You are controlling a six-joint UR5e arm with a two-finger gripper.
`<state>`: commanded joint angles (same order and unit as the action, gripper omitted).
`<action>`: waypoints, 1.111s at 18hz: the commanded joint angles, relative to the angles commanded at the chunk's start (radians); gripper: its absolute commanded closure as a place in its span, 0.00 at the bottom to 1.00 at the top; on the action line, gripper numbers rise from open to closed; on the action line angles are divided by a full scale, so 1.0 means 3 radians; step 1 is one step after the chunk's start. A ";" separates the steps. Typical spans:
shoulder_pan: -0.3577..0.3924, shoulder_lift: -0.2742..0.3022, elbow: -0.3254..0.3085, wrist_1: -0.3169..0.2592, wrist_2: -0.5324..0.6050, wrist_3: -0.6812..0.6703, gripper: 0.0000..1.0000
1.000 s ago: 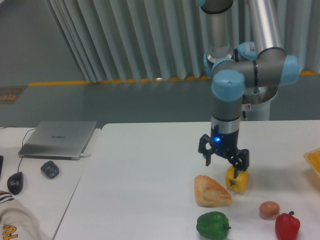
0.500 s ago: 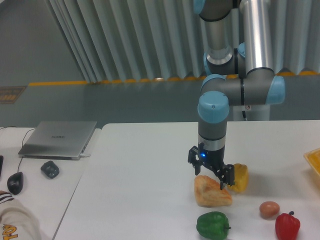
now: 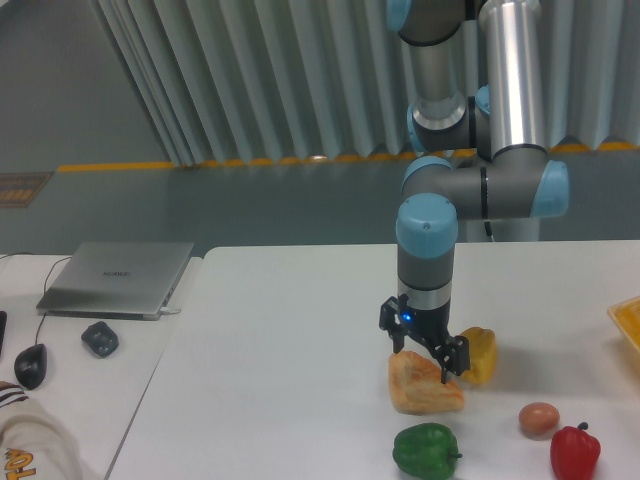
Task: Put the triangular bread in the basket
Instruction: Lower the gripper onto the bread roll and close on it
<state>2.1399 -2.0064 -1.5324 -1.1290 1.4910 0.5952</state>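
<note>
gripper (image 3: 425,357) jaws spread wide, hovering well above triangular bread (image 3: 424,387) | bread on table (image 3: 280,340)

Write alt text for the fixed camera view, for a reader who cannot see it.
A robot arm's open gripper hovers well above the height of the triangular bread on a white table, with a yellow bell pepper just behind. A green pepper, brown egg and red pepper lie nearer the camera, and a corner of the basket shows at far right.
</note>
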 joint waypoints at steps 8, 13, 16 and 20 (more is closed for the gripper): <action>-0.0041 -0.0061 0.0005 0.0000 0.0020 -0.0031 0.00; -0.0097 -0.0118 0.0026 0.0000 0.0020 -0.0015 0.00; -0.0097 -0.0143 0.0036 0.0000 0.0026 -0.0010 0.00; -0.0097 -0.0153 0.0046 0.0005 0.0056 0.0000 0.18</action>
<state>2.1108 -2.0525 -1.5186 -1.1275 1.5079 0.5952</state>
